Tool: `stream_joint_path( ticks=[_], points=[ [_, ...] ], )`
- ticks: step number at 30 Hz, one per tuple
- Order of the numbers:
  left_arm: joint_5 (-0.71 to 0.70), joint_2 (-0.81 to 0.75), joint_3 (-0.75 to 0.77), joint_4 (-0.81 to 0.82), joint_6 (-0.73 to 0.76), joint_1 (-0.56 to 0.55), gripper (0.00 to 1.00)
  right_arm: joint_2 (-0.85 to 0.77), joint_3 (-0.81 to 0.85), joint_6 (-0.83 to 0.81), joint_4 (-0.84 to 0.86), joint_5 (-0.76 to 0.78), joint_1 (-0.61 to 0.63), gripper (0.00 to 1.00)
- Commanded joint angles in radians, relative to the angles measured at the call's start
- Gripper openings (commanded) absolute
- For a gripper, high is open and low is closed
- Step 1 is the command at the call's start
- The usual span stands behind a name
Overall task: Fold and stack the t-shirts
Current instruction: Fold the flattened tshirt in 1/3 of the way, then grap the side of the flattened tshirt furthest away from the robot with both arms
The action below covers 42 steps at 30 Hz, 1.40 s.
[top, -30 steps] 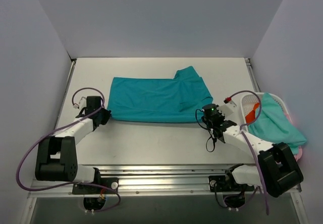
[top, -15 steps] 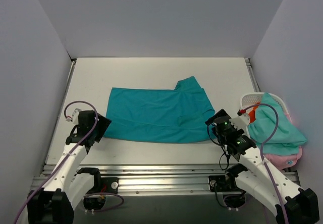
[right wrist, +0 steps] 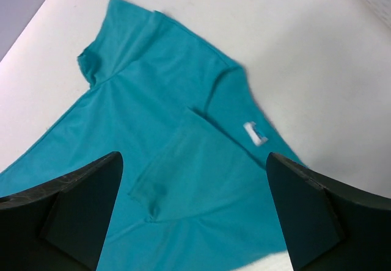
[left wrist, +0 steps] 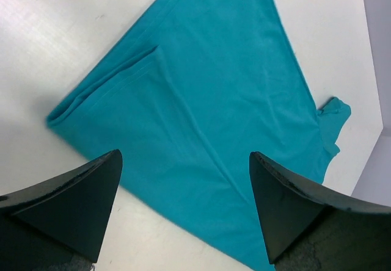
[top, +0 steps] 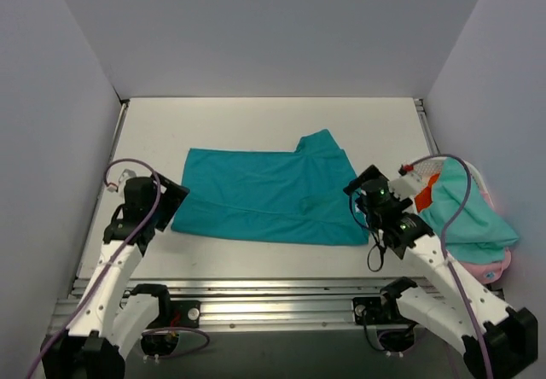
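One white table (top: 256, 127) filled the enclosure, with grey walls (top: 273, 29) on three sides and an aluminium rail (top: 273, 298) along the near edge.

The deep teal t-shirt (top: 264, 195) lay flat across the middle of the table. It was folded into a long band running left to right, and one sleeve (top: 320, 144) stuck out at its far right corner.

The white lattice basket (top: 420, 172) sat at the table's right edge, near the shirt's right end. It held a paler aqua shirt (top: 465, 212) draped over its rim, an orange-red shirt (top: 426, 193) on the side nearest the table's middle, and a pink shirt (top: 493, 268) at its near side. The right arm and its purple cable (top: 461, 174) crossed in front of the basket and hid part of it.

The left gripper (top: 171, 195) hung over the shirt's left end, jaws apart and empty. The right gripper (top: 365, 183) hung over the right end, jaws spread wide, also holding nothing.

View notes:
- Left wrist: between the parted fingers of the left gripper (left wrist: 183, 161), the stacked layers at the shirt's left corner (left wrist: 67, 115) and the sleeve (left wrist: 335, 109) far off.
- Right wrist: beneath the right gripper (right wrist: 194, 158), a doubled-over flap (right wrist: 183, 167) and a small white tag (right wrist: 253, 132). The tag could not be made out from above.
- Top camera: the only view that showed the shirts in the basket.
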Motion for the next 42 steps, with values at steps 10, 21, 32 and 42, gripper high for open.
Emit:
stream_joint_path(
  ticks=[10, 21, 32, 42],
  points=[
    [0.131, 0.791, 0.447, 0.448, 0.188, 0.044, 0.94, 0.973, 0.658, -0.364, 0.404, -0.185, -0.178, 1.0],
    [0.182, 0.98, 0.549, 0.532, 0.209, 0.102, 0.95, 1.517, 1.23, -0.477, 0.316, -0.223, -0.259, 0.99],
    [0.196, 1.006, 0.572, 0.548, 0.206, 0.116, 0.96, 1.548, 1.275, -0.433, 0.305, -0.263, -0.239, 0.99],
    [0.215, 0.997, 0.54, 0.563, 0.189, 0.119, 0.96, 1.459, 1.042, -0.408, 0.395, -0.263, -0.204, 0.91]
  ],
)
